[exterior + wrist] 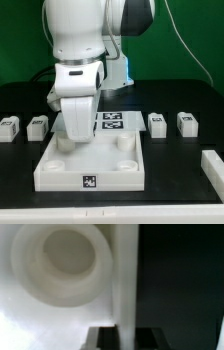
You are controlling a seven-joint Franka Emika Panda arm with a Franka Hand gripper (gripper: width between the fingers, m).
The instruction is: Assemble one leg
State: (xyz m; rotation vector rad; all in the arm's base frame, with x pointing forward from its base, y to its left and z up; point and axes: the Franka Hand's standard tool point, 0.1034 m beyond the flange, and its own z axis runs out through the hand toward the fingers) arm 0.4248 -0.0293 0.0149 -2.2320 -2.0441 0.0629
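Four small white legs lie on the black table in the exterior view: two at the left (10, 125) (38, 126) and two at the right (157, 124) (187, 122). None is held. My gripper (70, 136) is down at the back left edge of the large white panel (90, 165). In the wrist view the panel's thin edge wall (125, 274) runs between my two dark fingers (105, 338), one on each side and flush against it. A round corner socket (65, 266) lies beside that wall. The legs are out of the wrist view.
The marker board (112, 121) lies behind the panel, partly hidden by my arm. A white bar (212, 165) lies at the exterior view's front right. A cable hangs at the back right.
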